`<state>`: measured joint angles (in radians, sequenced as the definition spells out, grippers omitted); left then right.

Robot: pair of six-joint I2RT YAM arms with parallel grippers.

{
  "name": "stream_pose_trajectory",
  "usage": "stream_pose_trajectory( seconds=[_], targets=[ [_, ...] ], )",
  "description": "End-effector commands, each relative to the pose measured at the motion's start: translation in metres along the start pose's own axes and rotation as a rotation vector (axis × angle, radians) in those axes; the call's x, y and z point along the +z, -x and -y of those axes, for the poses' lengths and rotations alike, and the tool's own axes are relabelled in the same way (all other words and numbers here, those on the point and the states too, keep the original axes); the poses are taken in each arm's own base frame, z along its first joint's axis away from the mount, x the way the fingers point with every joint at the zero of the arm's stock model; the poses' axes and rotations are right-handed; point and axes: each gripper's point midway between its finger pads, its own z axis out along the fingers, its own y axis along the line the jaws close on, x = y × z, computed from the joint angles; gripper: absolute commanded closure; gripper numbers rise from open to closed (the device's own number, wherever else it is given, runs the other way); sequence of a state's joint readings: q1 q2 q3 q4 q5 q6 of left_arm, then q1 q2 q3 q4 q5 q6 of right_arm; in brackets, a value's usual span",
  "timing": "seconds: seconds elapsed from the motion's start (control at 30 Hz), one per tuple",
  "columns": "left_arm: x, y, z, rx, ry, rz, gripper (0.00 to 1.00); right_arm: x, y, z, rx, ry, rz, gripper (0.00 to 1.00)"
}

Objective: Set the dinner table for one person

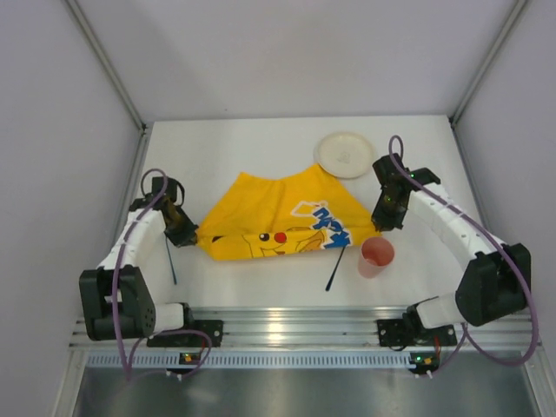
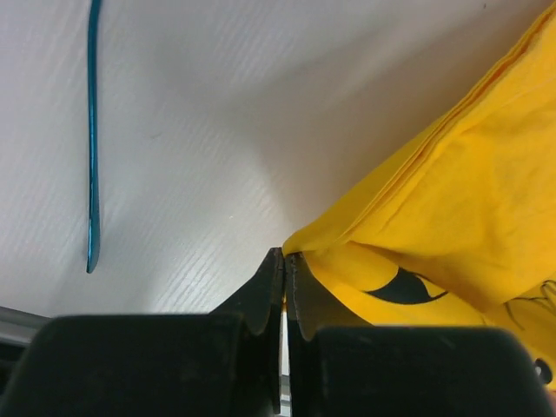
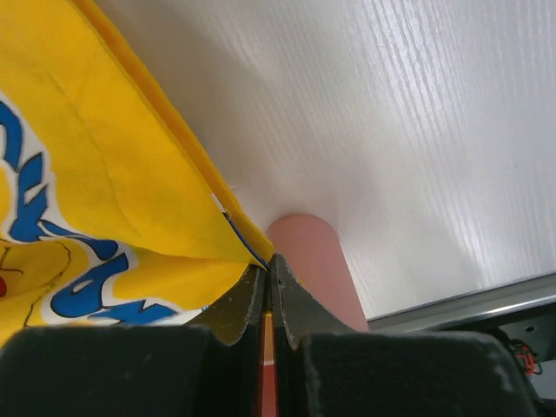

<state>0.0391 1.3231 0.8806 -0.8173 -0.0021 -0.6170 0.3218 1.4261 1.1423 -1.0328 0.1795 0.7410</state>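
**Cloth pinched at both ends**

Overhead, you see the white surface point(image 1: 252, 139) filling the bay under a yellow cloth point(image 1: 278, 217), plate point(image 1: 345, 154) and pink cup point(image 1: 376, 256). Left wrist: your left fingers point(image 2: 265, 291) are closed tight on a cloth corner. Right wrist: your right fingers point(image 3: 291, 300) pinch the cloth's edge, closed too.

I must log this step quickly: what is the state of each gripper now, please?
Left gripper: closed, holding a corner of the yellow cloth.
Right gripper: closed, holding another corner of the yellow cloth.
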Motion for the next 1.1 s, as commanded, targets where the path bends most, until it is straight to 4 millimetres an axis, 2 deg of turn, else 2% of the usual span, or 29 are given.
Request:
stream_pose_trajectory(
  seconds=[0.0,0.07,0.1,0.17,0.23,0.27,0.33,0.37,0.4,0.43,0.47,0.53,0.57,0.63,0.67,0.7,0.73,0.77,0.8,0.83,0.87,0.9,0.97,1.0,1.03,1.07],
  targets=[
    [-0.01,0.021,-0.028,-0.136,0.072,0.082,1.0,-0.024,0.003,0.039,0.046,-0.141,0.092,1.0],
    [-0.007,0.019,-0.028,-0.174,0.045,0.059,1.0,-0.025,0.003,0.038,0.047,-0.125,0.094,1.0],
    [-0.005,0.012,-0.021,-0.173,0.001,0.02,1.0,-0.023,-0.002,0.03,0.029,-0.084,0.064,1.0],
    [0.004,0.001,-0.018,-0.182,-0.017,-0.031,1.0,-0.017,-0.007,0.018,0.021,-0.031,0.028,1.0],
    [0.011,-0.011,-0.014,-0.187,-0.049,-0.092,1.0,-0.015,-0.02,-0.006,-0.008,0.079,-0.04,1.0],
    [0.011,-0.015,-0.011,-0.184,-0.066,-0.112,1.0,-0.014,-0.019,-0.022,-0.029,0.153,-0.038,1.0],
    [0.007,-0.021,-0.001,-0.171,-0.124,-0.148,0.97,-0.019,-0.034,-0.05,-0.099,0.266,-0.096,1.0],
    [0.004,-0.02,0.003,-0.164,-0.147,-0.144,0.73,-0.025,-0.032,-0.063,-0.127,0.307,-0.091,0.91],
    [-0.002,-0.017,0.005,-0.15,-0.169,-0.121,0.3,-0.026,-0.03,-0.066,-0.17,0.3,-0.087,0.76],
    [-0.008,-0.013,0.012,-0.137,-0.205,-0.109,0.02,-0.022,-0.037,-0.068,-0.218,0.261,-0.114,0.6],
    [-0.012,-0.009,0.015,-0.121,-0.227,-0.084,0.01,-0.031,-0.026,-0.077,-0.242,0.268,-0.081,0.42],
    [-0.021,0.004,0.02,-0.097,-0.25,-0.023,0.02,-0.027,-0.012,-0.078,-0.291,0.215,-0.049,0.33],
    [-0.023,0.009,0.023,-0.085,-0.265,-0.003,0.02,-0.037,0.001,-0.084,-0.297,0.222,-0.012,0.27],
    [-0.028,0.024,0.032,-0.045,-0.292,0.043,0.02,-0.037,0.017,-0.088,-0.334,0.185,0.023,0.25],
    [-0.029,0.029,0.037,-0.028,-0.309,0.053,0.01,-0.05,0.034,-0.1,-0.337,0.208,0.073,0.23],
    [-0.028,0.041,0.045,0.003,-0.332,0.079,0.02,-0.045,0.043,-0.104,-0.353,0.185,0.082,0.22],
    [-0.026,0.045,0.053,0.03,-0.349,0.083,0.01,-0.056,0.058,-0.115,-0.352,0.21,0.121,0.21],
    [-0.024,0.049,0.057,0.047,-0.346,0.088,0.01,-0.056,0.065,-0.121,-0.363,0.213,0.131,0.21],
    [-0.018,0.061,0.067,0.078,-0.352,0.091,0.02,-0.043,0.071,-0.126,-0.363,0.19,0.117,0.21],
    [-0.014,0.066,0.074,0.106,-0.353,0.091,0.02,-0.049,0.084,-0.137,-0.358,0.214,0.146,0.21],
    [-0.009,0.064,0.085,0.153,-0.35,0.081,0.01,-0.045,0.091,-0.142,-0.358,0.213,0.148,0.2],
    [0.002,0.074,0.095,0.196,-0.335,0.075,0.02,-0.027,0.094,-0.146,-0.358,0.192,0.118,0.2],
    [0.017,0.078,0.108,0.251,-0.299,0.065,0.01,-0.022,0.107,-0.158,-0.36,0.207,0.124,0.2],
    [0.03,0.08,0.122,0.3,-0.275,0.055,0.02,-0.004,0.11,-0.159,-0.357,0.191,0.095,0.2],
    [0.037,0.077,0.129,0.322,-0.262,0.04,0.02,-0.001,0.115,-0.163,-0.355,0.196,0.099,0.2],
    [0.054,0.075,0.13,0.33,-0.238,0.007,0.01,0.006,0.117,-0.163,-0.355,0.197,0.088,0.21]
  ],
)
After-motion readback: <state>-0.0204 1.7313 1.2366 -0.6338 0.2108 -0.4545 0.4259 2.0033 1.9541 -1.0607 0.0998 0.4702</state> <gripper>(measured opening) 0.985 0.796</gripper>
